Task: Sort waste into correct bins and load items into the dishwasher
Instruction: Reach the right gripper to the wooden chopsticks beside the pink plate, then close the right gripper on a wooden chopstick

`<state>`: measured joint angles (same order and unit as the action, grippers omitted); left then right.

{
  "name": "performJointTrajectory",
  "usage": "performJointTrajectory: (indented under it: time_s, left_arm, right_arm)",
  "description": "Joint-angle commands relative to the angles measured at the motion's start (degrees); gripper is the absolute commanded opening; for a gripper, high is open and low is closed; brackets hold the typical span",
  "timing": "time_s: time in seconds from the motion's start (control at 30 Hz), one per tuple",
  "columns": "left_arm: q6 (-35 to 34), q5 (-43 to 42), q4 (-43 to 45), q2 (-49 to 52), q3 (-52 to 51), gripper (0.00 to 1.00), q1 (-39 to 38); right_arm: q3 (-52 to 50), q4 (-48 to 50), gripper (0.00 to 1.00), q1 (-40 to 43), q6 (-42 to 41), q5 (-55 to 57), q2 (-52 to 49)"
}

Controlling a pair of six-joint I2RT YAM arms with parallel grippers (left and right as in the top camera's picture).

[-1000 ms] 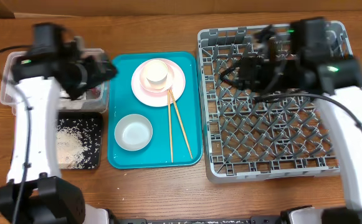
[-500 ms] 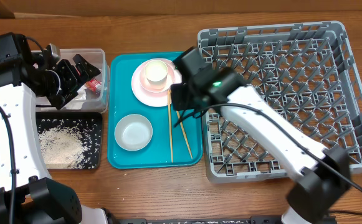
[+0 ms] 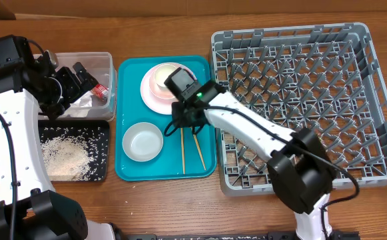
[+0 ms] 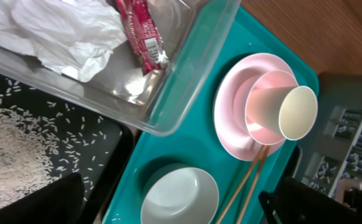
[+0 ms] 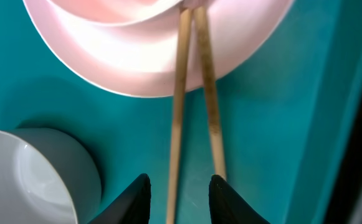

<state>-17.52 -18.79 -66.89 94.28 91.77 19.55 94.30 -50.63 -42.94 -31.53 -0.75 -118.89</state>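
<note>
The right tool (image 5: 179, 190) hangs part-open astride the chopsticks (image 5: 176, 124), grasping nothing. They lie on the teal tray (image 3: 128, 93) mid-worktop, tips on the pink plate (image 5: 143, 68).

The risk is that one stick sits in the gap while the other runs under one finger (image 5: 221, 196). Closing may catch only one, or nudge the plate and its cup (image 4: 293, 112).

Only the right wrist view shows this; overhead, the arm hides it.

The left tool (image 3: 75, 80), spread wide and empty, hovers over the tub (image 3: 110, 110) near the far left corner. Its wrist view shows the napkin (image 4: 62, 31) and wrapper (image 4: 140, 31) inside.
</note>
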Motion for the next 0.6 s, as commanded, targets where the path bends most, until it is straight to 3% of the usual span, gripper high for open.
performJointTrajectory:
  time_s: [0.0,0.27,0.57]
  left_arm:
    - [1.25,1.66,-0.13,-1.36,0.96,1.0,-0.07]
    - [1.25,1.66,-0.13,-1.36,0.96,1.0,-0.07]
    - [1.25,1.66,-0.13,-1.36,0.96,1.0,-0.07]
  right_arm:
    - [-0.17,0.26,0.33,-1.7,-2.29,2.78,-2.14]
    - [-0.22,0.72,0.32,-2.23,-7.67,5.16,-5.7]
    - [-0.22,2.38,0.3,-2.97,-7.76,1.95,-8.81]
